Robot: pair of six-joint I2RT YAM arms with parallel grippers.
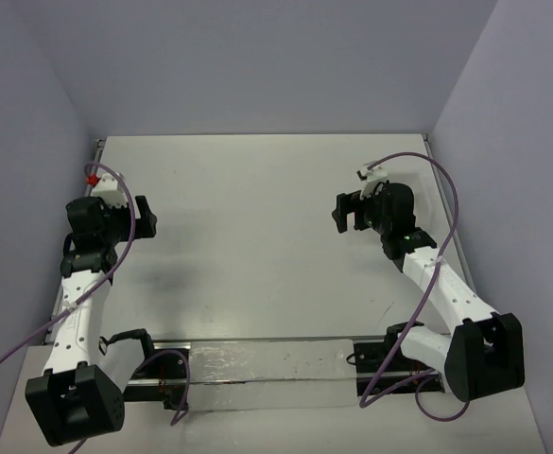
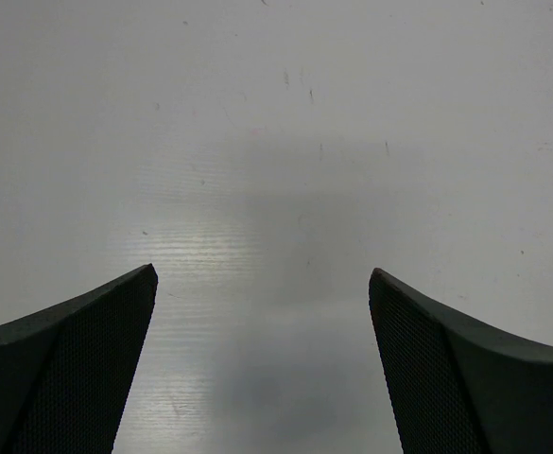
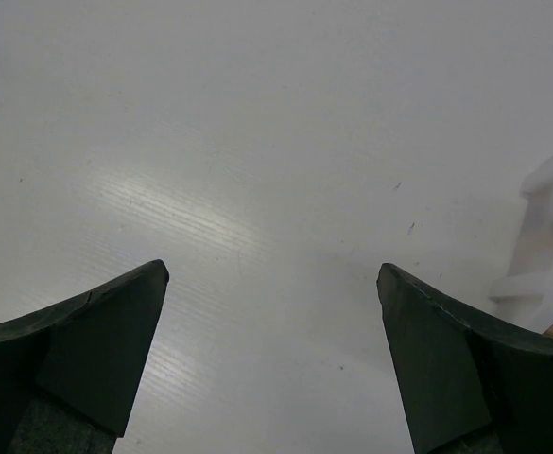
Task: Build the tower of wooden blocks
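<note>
Left gripper (image 2: 263, 284), right gripper (image 3: 272, 274) both gaping, empty; seeing no wood blocks ahead of either; am searching before reaching.

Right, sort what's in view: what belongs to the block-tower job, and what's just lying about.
Job: black left gripper, open; black right gripper, open. Brown wood in the white bin at the right edge of the right wrist view.
Lying about: shiny clear strip.

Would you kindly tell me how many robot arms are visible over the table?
2. The left arm reaches forward along the left side of the table; the right arm reaches forward along its right side. No further arm seems hidden.
</note>
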